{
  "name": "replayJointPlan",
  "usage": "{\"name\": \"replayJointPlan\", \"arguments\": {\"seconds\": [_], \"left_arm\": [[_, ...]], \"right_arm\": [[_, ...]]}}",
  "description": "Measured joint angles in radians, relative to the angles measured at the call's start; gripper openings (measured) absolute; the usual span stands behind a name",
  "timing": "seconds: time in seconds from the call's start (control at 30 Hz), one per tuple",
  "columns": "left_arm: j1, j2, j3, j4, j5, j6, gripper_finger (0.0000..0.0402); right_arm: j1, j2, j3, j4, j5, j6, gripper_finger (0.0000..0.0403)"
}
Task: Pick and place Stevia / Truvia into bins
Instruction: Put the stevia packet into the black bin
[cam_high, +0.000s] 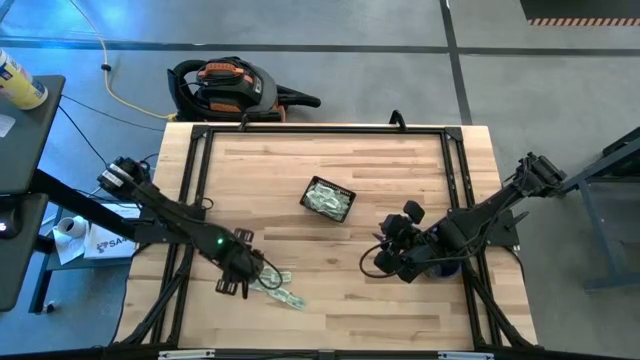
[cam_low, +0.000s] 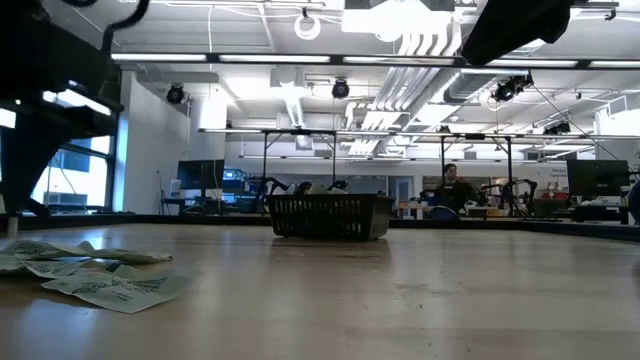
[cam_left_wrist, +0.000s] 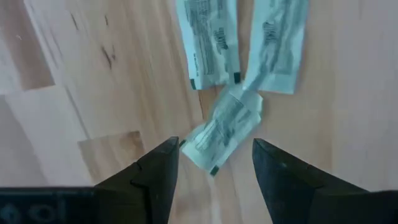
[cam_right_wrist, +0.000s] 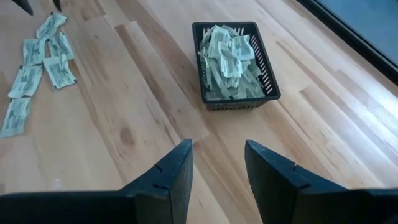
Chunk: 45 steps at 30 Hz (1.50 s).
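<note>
Your left gripper (cam_left_wrist: 214, 165), jaws spread and empty, straddles a pale green paper sachet (cam_left_wrist: 221, 127) at the frame's lower centre, ready to pinch; your right gripper (cam_right_wrist: 217, 165) waits half-open, empty.

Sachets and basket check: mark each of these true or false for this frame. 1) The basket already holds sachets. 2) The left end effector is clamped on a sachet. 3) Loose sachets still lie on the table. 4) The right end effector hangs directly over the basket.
1) True: the basket is piled with sachets.
2) False: the left end effector is open above the loose sachets, with one between its fingers but not pinched.
3) True: several lie on the wood near the left arm.
4) False: the right end effector is open and empty, off to the side of the basket, facing it.
</note>
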<state>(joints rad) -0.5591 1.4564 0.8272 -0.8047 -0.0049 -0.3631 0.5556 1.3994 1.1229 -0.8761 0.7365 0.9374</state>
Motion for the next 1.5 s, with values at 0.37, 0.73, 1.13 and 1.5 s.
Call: {"name": "replayJointPlan", "arguments": {"seconds": [0.37,0.73,1.13,1.5], "left_arm": [[0.003,-0.004,-0.175,0.190,-0.018,-0.058,0.0187],[0.110,0.000,-0.159,0.140,-0.161,-0.059,0.0022],[0.467,0.004,0.247,0.256,-0.251,0.443,0.0020],[0.713,0.379,0.623,0.297,-0.146,0.655,0.0040]], "right_arm": [[0.000,0.000,0.000,-0.008,-0.013,0.039,0.0138],[-0.017,0.000,0.000,-0.018,-0.013,0.060,0.0138],[-0.021,0.000,0.000,-0.022,0.017,0.101,0.0138],[-0.021,0.000,0.001,-0.031,0.042,0.142,0.0138]]}}
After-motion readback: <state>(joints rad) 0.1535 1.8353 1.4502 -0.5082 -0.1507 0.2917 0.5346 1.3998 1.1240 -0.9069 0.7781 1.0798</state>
